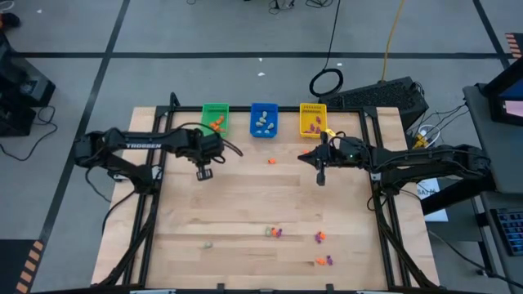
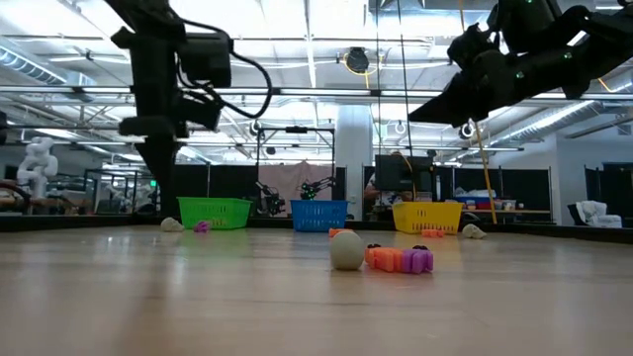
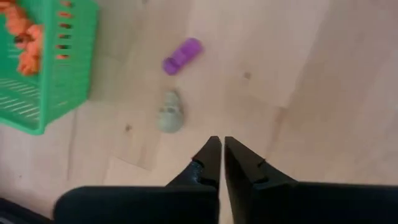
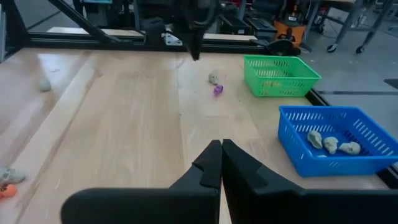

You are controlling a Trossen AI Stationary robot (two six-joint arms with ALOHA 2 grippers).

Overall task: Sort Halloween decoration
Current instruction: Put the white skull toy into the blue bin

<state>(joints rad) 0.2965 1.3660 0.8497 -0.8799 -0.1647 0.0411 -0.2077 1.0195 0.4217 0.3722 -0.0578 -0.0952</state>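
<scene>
The Halloween decoration lies scattered over the wooden table: a pale trinket (image 3: 170, 112) and a purple one (image 3: 182, 56) beside the green bin (image 3: 43, 62), an orange one (image 1: 271, 161) mid-table, and several near the front edge (image 1: 274, 233). My left gripper (image 3: 219, 149) hangs above the table close to the pale trinket, pointing down, shut and holding nothing. My right gripper (image 4: 220, 152) hovers level near the yellow bin (image 1: 312, 119), shut, with nothing in it.
The green bin holds orange trinkets (image 3: 25, 31), the blue bin (image 4: 336, 140) pale ones, and the yellow bin (image 2: 427, 216) stands beside it at the far edge. Black frame rails (image 1: 151, 220) run along the table's sides. Bare wood lies in the middle (image 1: 261, 196).
</scene>
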